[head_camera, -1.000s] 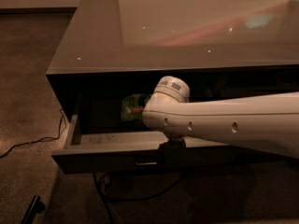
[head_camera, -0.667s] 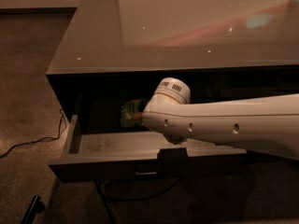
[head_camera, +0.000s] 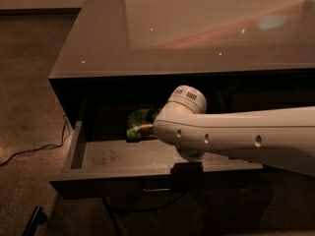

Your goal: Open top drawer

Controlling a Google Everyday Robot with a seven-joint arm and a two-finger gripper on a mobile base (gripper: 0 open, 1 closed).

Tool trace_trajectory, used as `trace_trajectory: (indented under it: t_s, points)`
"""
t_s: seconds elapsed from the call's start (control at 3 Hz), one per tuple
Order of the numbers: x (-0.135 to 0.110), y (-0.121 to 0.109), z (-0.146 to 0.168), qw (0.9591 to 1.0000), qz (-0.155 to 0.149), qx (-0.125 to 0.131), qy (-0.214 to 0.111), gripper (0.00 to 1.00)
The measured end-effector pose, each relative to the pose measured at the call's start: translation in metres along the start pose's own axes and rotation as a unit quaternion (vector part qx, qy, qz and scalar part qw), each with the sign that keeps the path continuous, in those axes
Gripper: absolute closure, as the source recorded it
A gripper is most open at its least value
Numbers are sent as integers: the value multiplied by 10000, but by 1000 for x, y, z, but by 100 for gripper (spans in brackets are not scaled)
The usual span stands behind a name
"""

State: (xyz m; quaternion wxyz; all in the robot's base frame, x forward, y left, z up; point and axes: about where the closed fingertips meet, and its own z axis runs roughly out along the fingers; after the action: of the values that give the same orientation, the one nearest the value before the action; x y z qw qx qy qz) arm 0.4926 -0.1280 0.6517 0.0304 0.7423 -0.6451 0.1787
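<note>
The drawer (head_camera: 106, 157) stands well out from under the counter (head_camera: 98, 48), its pale, scuffed inside open to view and its dark front (head_camera: 98, 186) facing us low in the shot. The white arm (head_camera: 246, 136) reaches in from the right, crossing over the open drawer, with its rounded wrist joint sitting above the drawer's middle. Below that joint, the claw (head_camera: 187, 173) shows as a dark block right at the top edge of the drawer front, just right of the small handle (head_camera: 156, 189). It looks to be touching that edge, though the light down there is poor. Whether the claw is spread or pressed together, I cannot tell.

Inside, towards the back, a green packet (head_camera: 139, 124) lies just left of the arm's joint, partly hidden behind it. What it is exactly I cannot make out. The rest of the drawer floor in view is bare grey with faint scratch marks.

The counter top is glossy and catches pale reflections. On the brown floor (head_camera: 24, 82) to the left, a thin cable (head_camera: 29, 150) trails away from the cabinet's side. Another dark cable (head_camera: 112, 214) loops below the drawer front, and a dark bar (head_camera: 33, 220) lies at the bottom left corner.
</note>
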Motion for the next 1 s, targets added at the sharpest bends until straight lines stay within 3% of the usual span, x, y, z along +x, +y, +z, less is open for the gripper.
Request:
trace_trajectory:
  t_s: [0.33,1.0]
  points:
    - [0,0,0,10000,0,0,0,82]
    - [0,0,0,10000,0,0,0,35]
